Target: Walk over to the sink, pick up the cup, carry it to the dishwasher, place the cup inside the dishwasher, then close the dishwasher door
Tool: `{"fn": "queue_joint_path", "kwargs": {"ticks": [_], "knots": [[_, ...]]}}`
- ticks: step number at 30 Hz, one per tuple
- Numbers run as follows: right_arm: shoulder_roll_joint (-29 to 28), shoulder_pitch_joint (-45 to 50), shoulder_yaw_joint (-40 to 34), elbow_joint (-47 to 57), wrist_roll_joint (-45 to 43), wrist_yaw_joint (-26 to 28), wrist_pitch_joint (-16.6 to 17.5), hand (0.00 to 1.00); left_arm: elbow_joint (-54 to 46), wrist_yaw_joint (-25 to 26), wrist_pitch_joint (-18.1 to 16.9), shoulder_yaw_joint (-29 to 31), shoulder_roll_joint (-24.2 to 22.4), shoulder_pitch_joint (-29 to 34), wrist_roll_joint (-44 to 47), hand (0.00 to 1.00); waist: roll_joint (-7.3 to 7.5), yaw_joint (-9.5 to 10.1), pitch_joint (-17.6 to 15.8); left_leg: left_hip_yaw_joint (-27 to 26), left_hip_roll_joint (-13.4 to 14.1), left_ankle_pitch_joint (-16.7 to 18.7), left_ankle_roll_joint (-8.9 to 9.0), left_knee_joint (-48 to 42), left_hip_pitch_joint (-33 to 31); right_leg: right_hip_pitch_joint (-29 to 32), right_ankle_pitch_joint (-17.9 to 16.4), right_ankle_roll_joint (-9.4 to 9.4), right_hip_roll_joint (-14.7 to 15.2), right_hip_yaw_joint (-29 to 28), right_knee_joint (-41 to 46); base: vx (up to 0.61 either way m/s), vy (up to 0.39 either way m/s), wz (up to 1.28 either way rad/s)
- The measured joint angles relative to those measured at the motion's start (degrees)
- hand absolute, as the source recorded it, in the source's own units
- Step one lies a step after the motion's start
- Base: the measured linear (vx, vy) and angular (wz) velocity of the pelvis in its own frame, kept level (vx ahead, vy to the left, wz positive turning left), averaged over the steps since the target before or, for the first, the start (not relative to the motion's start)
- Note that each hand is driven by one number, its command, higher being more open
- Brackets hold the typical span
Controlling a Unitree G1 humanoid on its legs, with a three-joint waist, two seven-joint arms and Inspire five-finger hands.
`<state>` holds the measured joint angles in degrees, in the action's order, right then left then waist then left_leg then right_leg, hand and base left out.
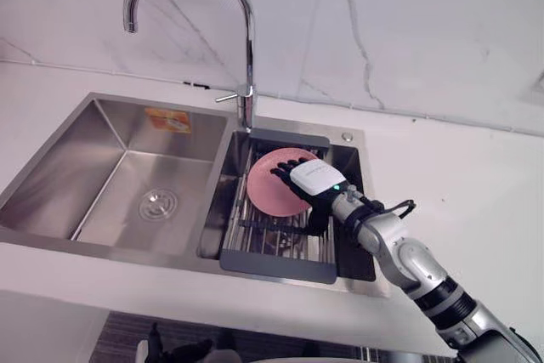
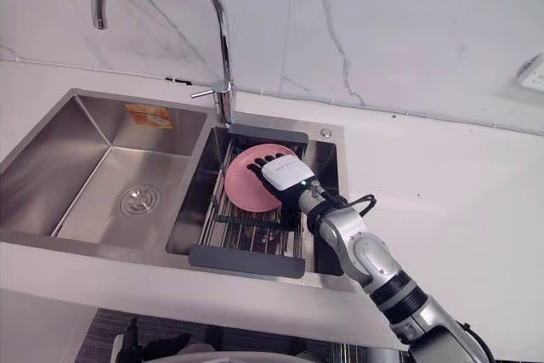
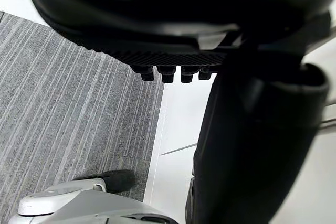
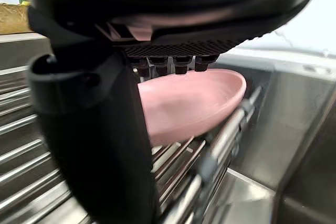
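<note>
A shallow pink dish (image 1: pixel 265 191) leans tilted on the wire rack (image 1: pixel 274 242) in the sink's right basin; no cup shape shows. My right hand (image 1: pixel 314 178) reaches in from the right and lies over the dish's upper right part. In the right wrist view the dish (image 4: pixel 194 98) sits between the thumb (image 4: pixel 94 135) and the straight fingers (image 4: pixel 173 65), whose tips rest at its rim. My left hand (image 3: pixel 173 14) hangs low over grey carpet, fingers relaxed and holding nothing.
A tall curved faucet (image 1: pixel 248 57) stands behind the divider between the basins. The left basin (image 1: pixel 102 176) holds only its drain (image 1: pixel 158 203). White countertop (image 1: pixel 459 193) spreads to the right, a marble wall (image 1: pixel 382 23) behind.
</note>
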<state>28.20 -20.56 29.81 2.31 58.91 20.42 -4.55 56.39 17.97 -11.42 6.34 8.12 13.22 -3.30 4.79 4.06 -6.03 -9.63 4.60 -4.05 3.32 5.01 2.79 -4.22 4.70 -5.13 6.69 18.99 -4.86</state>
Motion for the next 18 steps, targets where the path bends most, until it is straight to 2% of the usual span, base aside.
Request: {"fn": "queue_joint_path", "kwargs": {"ticks": [1, 5, 7, 10, 13, 18], "knots": [[-0.19, -0.17, 0.00, -0.59, 0.07, 0.14, -0.25, 0.00, 0.00, -0.03, 0.00, -0.01, 0.08, -0.07, 0.00, 1.00, 0.11, 0.01, 0.05, 0.15, 0.00, -0.03, 0.01, 0.00, -0.09, 0.02, 0.00, 0.00, 0.00, 0.09, 0.00, -0.02, -0.005, 0.08], [-1.04, -1.48, 0.57, -2.32, 2.48, 0.52, -1.04, 0.00, 0.00, -0.06, 0.43, 0.01, 0.36, -0.58, -0.01, 1.00, 0.81, 0.19, -0.26, 0.31, 0.08, -0.17, 0.04, 0.00, -0.14, 0.01, 0.00, 0.01, -0.08, 0.20, 0.00, 0.00, -0.001, 0.01], [-1.67, -1.48, 0.92, -3.10, 3.81, -1.22, -1.06, 0.00, -0.01, -0.06, 0.52, 0.01, 0.55, -0.65, -0.04, 1.00, 1.08, 0.27, -0.37, 0.42, 0.07, -0.23, 0.08, 0.00, -0.10, -0.07, 0.00, 0.01, -0.12, 0.38, 0.01, 0.00, 0.000, 0.00], [-2.56, -1.41, 1.77, -5.54, 5.59, -7.72, -1.09, 0.00, -0.05, -0.06, 0.57, 0.02, 0.65, -0.66, -0.14, 1.00, 1.20, -0.02, -0.44, 0.46, -0.07, -0.37, 0.00, 0.01, -0.03, -0.13, 0.01, 0.01, -0.01, 0.52, 0.01, -0.01, 0.001, 0.01], [-3.89, -1.30, 1.79, -7.81, 6.38, -15.40, -2.79, 0.00, -0.13, -0.06, 0.55, 0.03, 0.64, -0.64, -0.18, 1.00, 1.14, -0.07, -0.49, 0.61, -0.16, -0.50, -0.08, 0.04, -0.11, -0.13, 0.02, 0.02, 0.09, 0.62, 0.00, -0.01, 0.001, 0.01], [-4.59, 1.68, -0.20, -8.18, 3.88, -26.46, -4.14, 0.00, -0.16, -0.03, -0.21, 0.13, 0.49, -0.37, -0.23, 1.00, 0.85, -0.31, -0.87, 0.71, -0.25, -0.51, -0.10, 0.24, -0.17, -0.13, 0.02, 0.00, 0.18, 0.61, 0.01, 0.00, 0.001, 0.01]]}}
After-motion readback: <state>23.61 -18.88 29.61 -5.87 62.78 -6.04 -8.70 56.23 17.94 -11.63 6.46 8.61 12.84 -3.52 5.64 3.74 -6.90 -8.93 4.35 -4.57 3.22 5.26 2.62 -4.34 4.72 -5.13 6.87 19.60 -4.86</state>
